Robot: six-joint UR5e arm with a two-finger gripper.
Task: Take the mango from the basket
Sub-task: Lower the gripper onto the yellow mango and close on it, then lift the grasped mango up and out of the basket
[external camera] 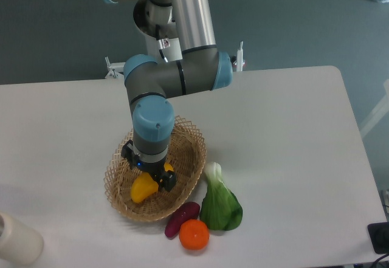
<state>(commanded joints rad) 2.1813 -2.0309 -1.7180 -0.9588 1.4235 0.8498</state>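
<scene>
The yellow mango [143,189] lies inside the oval woven basket [188,171] near its front. My gripper [157,178] points down into the basket, right over the mango's far end. Its dark fingers [166,180] stand at the mango's upper right end, which they partly hide. I cannot tell from this view whether the jaws are closed on the fruit or just around it.
A purple eggplant-like vegetable [182,219], a round orange fruit [194,234] and a green bok choy [219,204] lie on the white table just right and in front of the basket. A white cylinder [15,239] stands at the front left corner.
</scene>
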